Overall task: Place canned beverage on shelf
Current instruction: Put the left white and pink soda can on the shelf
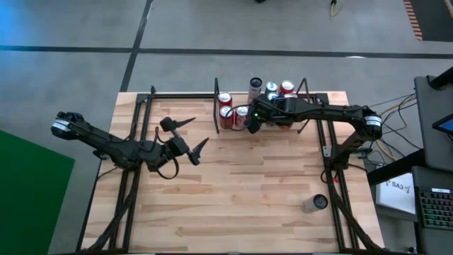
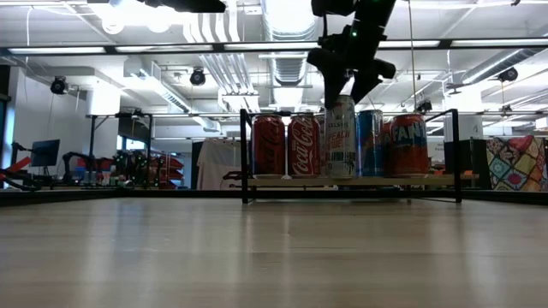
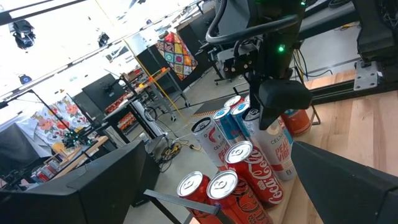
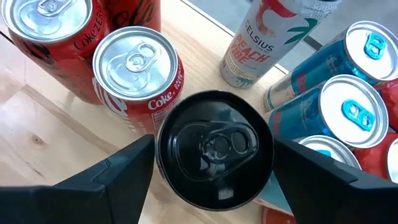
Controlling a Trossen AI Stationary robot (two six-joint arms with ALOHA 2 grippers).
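On the shelf (image 1: 297, 126) at the far edge of the worktop (image 1: 241, 205), a tall can with a black lid (image 4: 214, 148) stands upright among the others, and the right gripper (image 1: 252, 117) holds it from above. In the right wrist view its two dark fingers (image 4: 115, 177) sit on either side of the black lid with each finger against the can, so the jaws are closed on the can and grip it. The low view shows this can as a pale tall can (image 2: 340, 137) resting on the shelf board, with the gripper (image 2: 349, 81) around its top. Beside it stand two red cola cans (image 2: 287, 145) on one side and a blue can (image 2: 370, 142) and an orange-red can (image 2: 408, 144) on the other. Another pale slim can (image 4: 264, 40) stands behind the row.

Well apart from the shelf, the left gripper (image 1: 185, 137) waits over the middle left of the worktop with its jaws spread wide and nothing between them. A single silver can (image 1: 315, 204) stands near the worktop's front right corner.
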